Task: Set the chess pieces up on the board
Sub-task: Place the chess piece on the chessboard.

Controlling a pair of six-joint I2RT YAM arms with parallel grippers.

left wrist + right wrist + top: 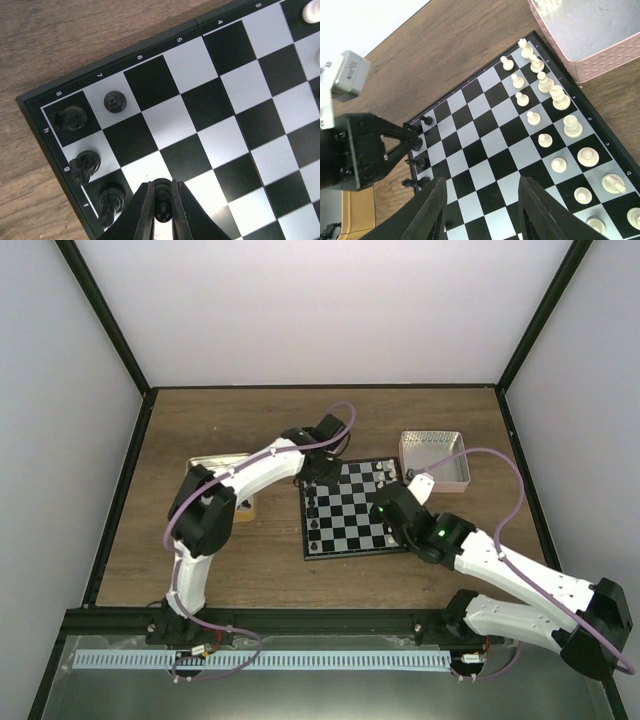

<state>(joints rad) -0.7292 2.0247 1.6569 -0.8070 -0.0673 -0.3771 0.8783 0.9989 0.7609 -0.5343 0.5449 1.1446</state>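
Biggest thing first: we've got the wooden desk (228, 565) filling the middle of the top view, and the board (352, 527) lies flat on it just right of centre. A pink tin (447, 476) sits just beside the board's upper right corner. A gold tin (215, 461) peeks out at centre left, mostly hidden under the left arm. Both arms reach in from the bottom of the frame and meet over the board. The right hand (482, 200) hangs over the board at the bottom of its wrist view, fingers apart with nothing between them. The left hand (162, 187), at the bottom centre of its own view, is clamped on a black piece (163, 207) near the board's edge; we can't tell if that piece touches the square under it. The white pieces (560, 98) stand in two rows down the right side of the right wrist view. Four black chess pieces (115, 101) sit at the left of the left wrist view: three along the board's edge, one a row in.
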